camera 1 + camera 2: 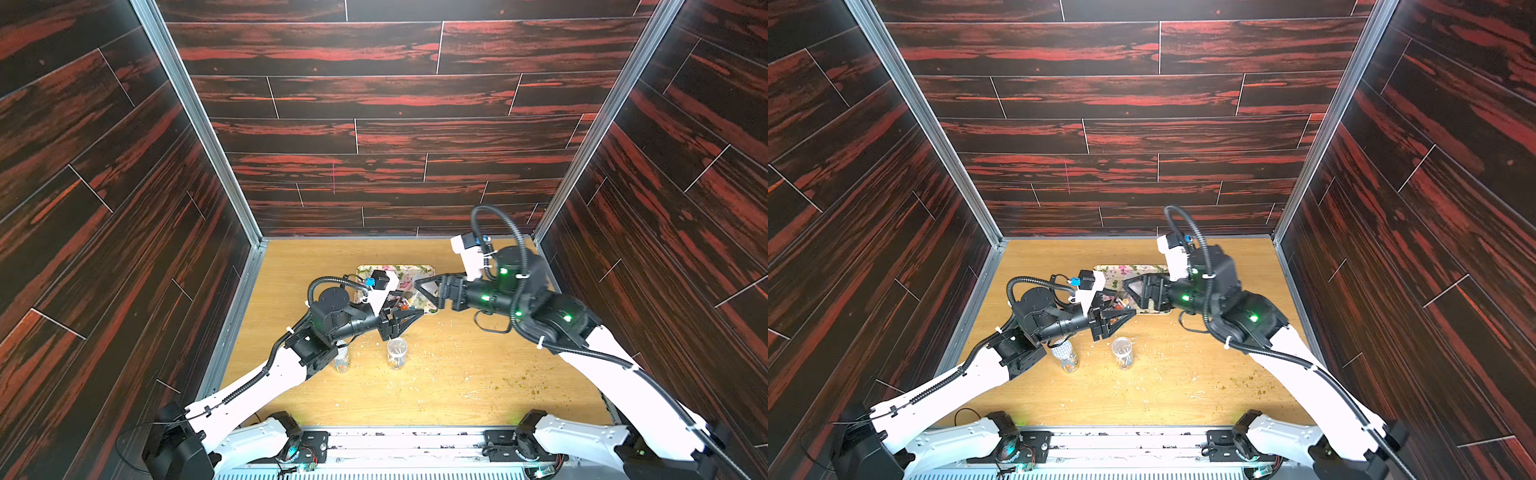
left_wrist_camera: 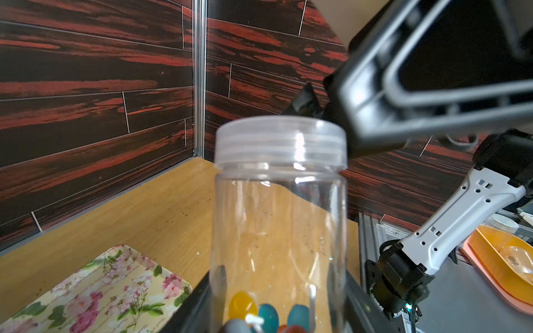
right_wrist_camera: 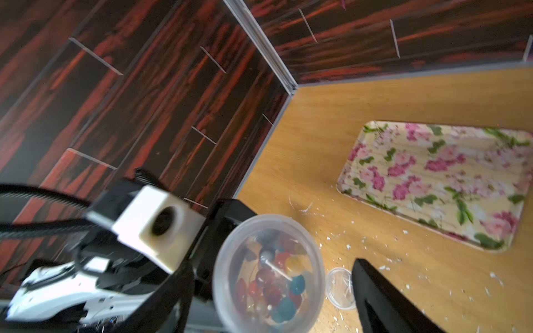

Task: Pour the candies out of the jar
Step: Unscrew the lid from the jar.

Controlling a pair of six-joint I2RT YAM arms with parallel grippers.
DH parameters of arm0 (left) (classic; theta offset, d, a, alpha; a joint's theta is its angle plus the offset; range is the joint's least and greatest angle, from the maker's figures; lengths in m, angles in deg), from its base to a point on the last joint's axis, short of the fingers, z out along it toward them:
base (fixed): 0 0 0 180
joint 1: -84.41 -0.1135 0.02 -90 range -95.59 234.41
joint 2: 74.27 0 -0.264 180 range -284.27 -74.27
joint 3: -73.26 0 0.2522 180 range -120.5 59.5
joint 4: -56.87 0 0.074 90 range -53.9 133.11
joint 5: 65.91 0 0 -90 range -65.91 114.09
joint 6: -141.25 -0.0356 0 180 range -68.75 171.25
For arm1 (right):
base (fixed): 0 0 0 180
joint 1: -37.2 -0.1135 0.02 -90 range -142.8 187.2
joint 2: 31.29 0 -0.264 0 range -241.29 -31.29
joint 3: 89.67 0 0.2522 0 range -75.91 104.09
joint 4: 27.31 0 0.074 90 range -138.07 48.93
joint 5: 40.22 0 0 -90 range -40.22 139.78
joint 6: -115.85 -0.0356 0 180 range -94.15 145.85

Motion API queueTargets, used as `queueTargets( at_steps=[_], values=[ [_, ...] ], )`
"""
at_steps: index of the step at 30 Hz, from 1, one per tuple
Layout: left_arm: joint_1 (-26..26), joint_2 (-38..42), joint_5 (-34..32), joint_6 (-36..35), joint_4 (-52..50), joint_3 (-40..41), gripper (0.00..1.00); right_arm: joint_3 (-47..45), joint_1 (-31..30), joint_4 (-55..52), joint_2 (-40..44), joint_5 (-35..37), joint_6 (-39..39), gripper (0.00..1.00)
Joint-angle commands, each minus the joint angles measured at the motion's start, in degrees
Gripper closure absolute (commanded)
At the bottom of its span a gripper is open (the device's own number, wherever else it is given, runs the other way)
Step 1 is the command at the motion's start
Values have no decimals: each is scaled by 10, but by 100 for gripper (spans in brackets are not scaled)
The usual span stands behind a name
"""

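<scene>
Clear plastic forms the jar [image 2: 278, 219], held upright above the desk [image 1: 457, 374] beside the flowered tray [image 3: 432, 178], its screw lid [image 2: 281, 141] on. Blue, yellow and red candies [image 2: 268, 317] lie at its bottom, one with a white stick. The left hand [image 1: 405, 318] is clamped on the jar's lower part. The right hand [image 1: 424, 289] stands open, one finger [image 2: 372, 115] just beside the lid. Faint script [image 2: 138, 288] printed among the tray's flowers is too blurred to read. Pale crumbs [image 3: 349, 246] are scattered over the desk near the tray.
</scene>
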Motion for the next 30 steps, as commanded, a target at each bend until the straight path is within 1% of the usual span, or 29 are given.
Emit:
queueTargets(
  at_steps=[1,7,14,16,20,24,28,30],
  values=[
    [-3,3,0,-6,11,-10,63,15,-11,-12,-6,63,-44,15],
    [-3,3,1,-6,12,-8,63,19,-19,-10,-16,77,-50,17],
    [-3,2,1,-6,13,-7,63,38,-20,-5,-31,71,-49,18],
    [-3,2,2,-6,12,-6,63,41,-20,-6,-35,67,-48,19],
    [-3,4,0,-7,12,-5,63,40,-20,-8,-35,62,-46,27],
    [-3,4,-1,-7,12,-5,63,37,-20,-16,-33,55,-42,31],
    [-3,4,-1,-5,15,-4,63,29,-20,-18,-24,53,-29,42],
    [-3,4,-1,-5,16,-3,63,22,-20,-12,-19,47,-14,45]
  ],
)
